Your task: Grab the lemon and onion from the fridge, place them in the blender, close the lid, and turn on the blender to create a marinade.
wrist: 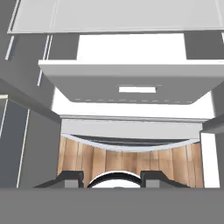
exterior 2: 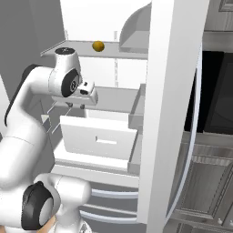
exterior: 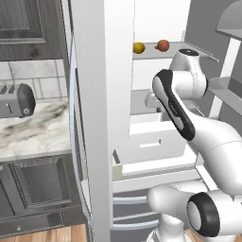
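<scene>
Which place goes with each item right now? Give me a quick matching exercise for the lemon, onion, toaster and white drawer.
Things:
1. lemon
2. onion
3. toaster
4. white drawer

Places:
A. on the marble counter left of the fridge door
B. pulled out, below the arm's hand
C. upper fridge shelf, the left one of the two
D. upper fridge shelf, the right one of the two

Pairs: 1-C, 2-D, 3-A, 4-B

Flat, even rendered light, soft faint shadows, no glare; all three views sharp, edges slightly jagged.
</scene>
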Available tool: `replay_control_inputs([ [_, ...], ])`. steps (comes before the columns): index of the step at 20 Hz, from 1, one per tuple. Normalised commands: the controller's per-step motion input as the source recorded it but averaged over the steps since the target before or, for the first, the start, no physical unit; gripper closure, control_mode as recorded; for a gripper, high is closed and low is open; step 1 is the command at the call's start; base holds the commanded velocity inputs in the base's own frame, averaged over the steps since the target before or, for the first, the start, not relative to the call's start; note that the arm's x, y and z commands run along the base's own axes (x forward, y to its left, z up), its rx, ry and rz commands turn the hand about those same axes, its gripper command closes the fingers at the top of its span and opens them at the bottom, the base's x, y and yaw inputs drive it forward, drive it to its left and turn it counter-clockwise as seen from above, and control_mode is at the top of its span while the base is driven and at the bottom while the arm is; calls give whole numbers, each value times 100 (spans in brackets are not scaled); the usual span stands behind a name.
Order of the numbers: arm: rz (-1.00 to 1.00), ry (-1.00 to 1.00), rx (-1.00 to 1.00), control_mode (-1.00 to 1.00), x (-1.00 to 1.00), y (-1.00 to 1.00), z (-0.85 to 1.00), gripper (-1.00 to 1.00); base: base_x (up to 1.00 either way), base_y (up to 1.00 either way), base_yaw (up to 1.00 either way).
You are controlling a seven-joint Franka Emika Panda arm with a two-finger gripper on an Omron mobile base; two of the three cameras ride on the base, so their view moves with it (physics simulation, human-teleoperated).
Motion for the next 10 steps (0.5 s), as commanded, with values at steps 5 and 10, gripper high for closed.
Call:
replay_control_inputs([
  [5,6,-9,0,-100,-7,-1,2,-100,0,0,0],
  [10,6,-44,1,-100,-20,-7,34,-100,0,0,0],
])
